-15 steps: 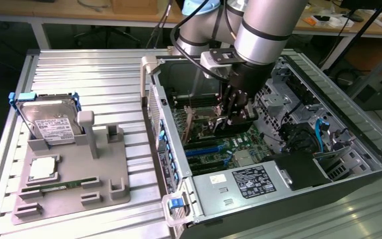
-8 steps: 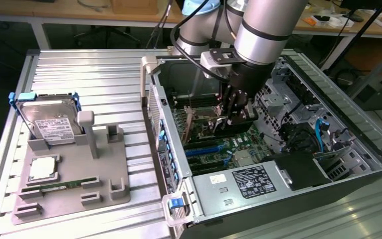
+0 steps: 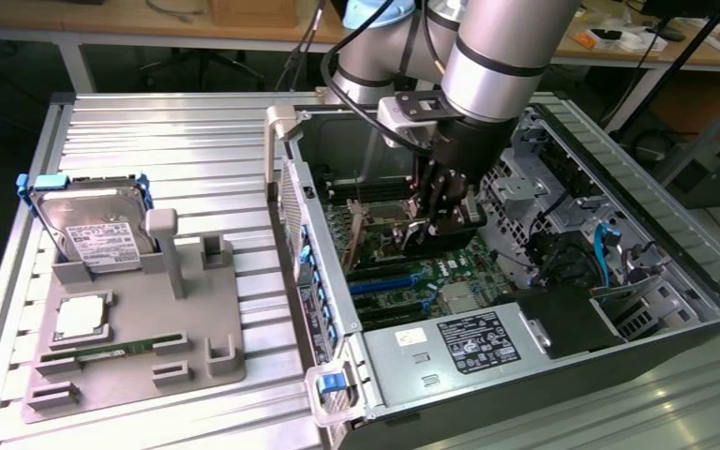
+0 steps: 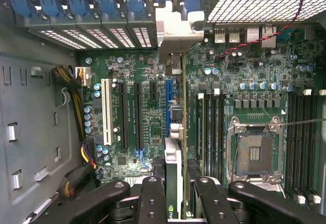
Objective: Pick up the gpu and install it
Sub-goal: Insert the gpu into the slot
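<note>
I am gripping the gpu [image 4: 174,183] edge-on in my claw [image 3: 442,217], fingers clenched on both faces of the card, and I am holding it inside the open computer case [image 3: 660,281], just above the motherboard [image 4: 147,117]. In the wrist view the card is running upright between my 2 inner fingers [image 4: 153,198], its silvery bracket [image 4: 175,30] reaching toward the rear slot openings beside the blue retention clips [image 4: 81,5]. The pick-up step looks finished; I am judging this to be the install step, with the card lined up close to the blue expansion slot [image 4: 168,107] but not visibly seated. Seating calls for keeping the card square to the slot and the bracket meeting its rear opening. On the gray tray [image 3: 198,328] outside, the hard drive [image 3: 91,230] and memory stick [image 3: 104,352] are lying untouched.
</note>
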`<action>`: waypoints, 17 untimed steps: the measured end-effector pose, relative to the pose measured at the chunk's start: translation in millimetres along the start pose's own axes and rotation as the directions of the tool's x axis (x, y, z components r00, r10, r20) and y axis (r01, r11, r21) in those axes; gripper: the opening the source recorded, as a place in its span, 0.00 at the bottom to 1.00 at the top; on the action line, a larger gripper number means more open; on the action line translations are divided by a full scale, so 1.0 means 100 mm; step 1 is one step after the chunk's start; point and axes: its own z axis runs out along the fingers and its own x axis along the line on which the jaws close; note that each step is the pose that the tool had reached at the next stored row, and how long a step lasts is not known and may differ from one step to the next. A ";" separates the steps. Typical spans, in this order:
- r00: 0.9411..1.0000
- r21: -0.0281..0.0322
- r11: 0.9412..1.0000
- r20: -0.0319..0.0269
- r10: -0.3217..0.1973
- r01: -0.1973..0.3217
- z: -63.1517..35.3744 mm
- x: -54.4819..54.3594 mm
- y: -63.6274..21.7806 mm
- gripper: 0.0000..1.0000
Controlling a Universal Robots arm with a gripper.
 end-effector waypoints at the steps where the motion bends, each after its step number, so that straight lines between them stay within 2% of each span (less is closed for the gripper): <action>1: 1.000 0.000 1.000 0.000 0.000 0.000 0.014 0.00 0.000 0.27; 8: 1.000 0.000 1.000 0.000 0.000 0.000 0.152 0.00 0.019 0.27; 17: 1.000 0.000 1.000 0.000 0.000 0.000 0.325 0.00 0.117 0.27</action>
